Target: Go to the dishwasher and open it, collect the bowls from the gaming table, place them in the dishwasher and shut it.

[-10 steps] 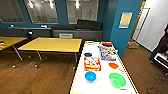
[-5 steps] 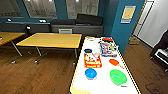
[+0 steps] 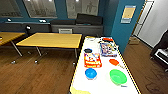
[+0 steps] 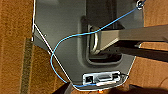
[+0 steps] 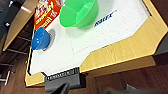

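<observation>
On the near end of the long white-topped bench (image 3: 105,82), the task's gaming table, the blue bowl (image 3: 90,73) is seen at the left and the green bowl (image 3: 118,76) at the right, slightly apart. Just beyond the blue bowl a red box (image 3: 92,60) lies flat; an orange-red piece (image 3: 113,62) lies beyond the green bowl. Farther on, a colourful box (image 3: 108,49) rests. A yellow-topped table (image 3: 50,40) stands to the left. Whether either end effector is apart or together cannot be told.
</observation>
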`<state>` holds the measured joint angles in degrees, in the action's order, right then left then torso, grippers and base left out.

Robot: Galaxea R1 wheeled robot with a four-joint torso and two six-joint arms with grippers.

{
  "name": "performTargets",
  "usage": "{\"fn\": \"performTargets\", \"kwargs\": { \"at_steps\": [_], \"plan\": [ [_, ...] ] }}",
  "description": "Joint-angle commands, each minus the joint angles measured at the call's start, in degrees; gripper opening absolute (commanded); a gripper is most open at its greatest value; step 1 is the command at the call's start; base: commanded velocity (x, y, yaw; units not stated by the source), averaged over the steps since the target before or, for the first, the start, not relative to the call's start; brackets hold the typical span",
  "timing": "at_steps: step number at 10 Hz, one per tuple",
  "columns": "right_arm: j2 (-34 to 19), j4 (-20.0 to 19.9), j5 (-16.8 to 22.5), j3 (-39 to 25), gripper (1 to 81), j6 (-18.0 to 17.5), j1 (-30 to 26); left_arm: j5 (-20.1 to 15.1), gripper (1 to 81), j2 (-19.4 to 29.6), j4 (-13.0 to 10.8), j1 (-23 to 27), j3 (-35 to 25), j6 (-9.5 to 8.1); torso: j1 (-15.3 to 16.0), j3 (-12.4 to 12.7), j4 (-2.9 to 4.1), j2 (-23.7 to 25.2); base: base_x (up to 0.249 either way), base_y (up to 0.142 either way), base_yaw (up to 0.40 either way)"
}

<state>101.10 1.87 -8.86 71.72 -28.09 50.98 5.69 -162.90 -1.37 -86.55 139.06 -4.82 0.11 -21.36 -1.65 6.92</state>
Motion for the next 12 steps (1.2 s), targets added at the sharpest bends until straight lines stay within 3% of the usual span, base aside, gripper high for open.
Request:
{"fn": "performTargets", "kwargs": {
  "at_steps": [1, 3, 5, 7, 9, 10, 11, 12],
  "plan": [
    [-3.7, -0.7, 14.3, 1.6, 81.1, -7.9, -14.6, -3.8, 81.1, 0.4, 0.5, 0.6, -0.3, -0.28, 0.0, 0.0, 0.0, 0.0, 0.0, 0.0, 0.0],
    [-1.4, -0.6, 15.4, 4.6, 81.1, -13.7, -18.6, -3.8, 81.1, 0.2, 0.6, 0.6, -0.3, -0.28, 0.0, 0.0, 0.0, 0.0, 0.0, 0.0, 0.0],
    [1.8, -0.9, 19.2, 7.5, 81.1, -16.6, -22.3, -3.8, 81.1, 0.2, 1.3, 0.6, 0.0, -0.28, 0.0, 0.0, 0.0, 0.0, 0.0, 0.0, 0.0],
    [3.7, -0.9, 19.8, 8.1, 81.1, -16.6, -24.8, -3.8, 81.1, 0.1, 1.6, 0.6, 0.3, -0.28, 0.0, 0.0, 0.0, 0.0, 0.0, 0.0, 0.0],
    [4.7, -1.2, 19.8, 9.2, 81.1, -16.6, -26.6, -3.8, 81.1, 0.0, 1.6, 0.7, 0.3, -0.28, 0.0, -5.5, 0.0, -0.1, 0.0, 0.0, 0.0],
    [4.8, -1.2, 20.1, 9.4, 81.1, -16.6, -27.7, -3.8, 81.1, 0.0, 1.6, 0.7, 0.3, -0.28, 0.0, -5.9, 0.0, -0.1, 0.0, 0.0, 0.0],
    [4.9, -1.2, 20.9, 9.3, 81.1, -16.6, -28.5, -3.8, 81.1, -0.1, 1.6, 0.7, 0.3, -0.28, 0.0, -1.6, 0.0, -0.1, 0.0, 0.0, 0.0],
    [5.0, -1.2, 20.9, 9.3, 81.1, -16.6, -29.2, -3.8, 81.1, -0.1, 1.5, 0.7, 0.3, -0.28, 0.0, -3.2, 0.0, -0.1, 0.0, 0.0, 0.0]
  ]
}}
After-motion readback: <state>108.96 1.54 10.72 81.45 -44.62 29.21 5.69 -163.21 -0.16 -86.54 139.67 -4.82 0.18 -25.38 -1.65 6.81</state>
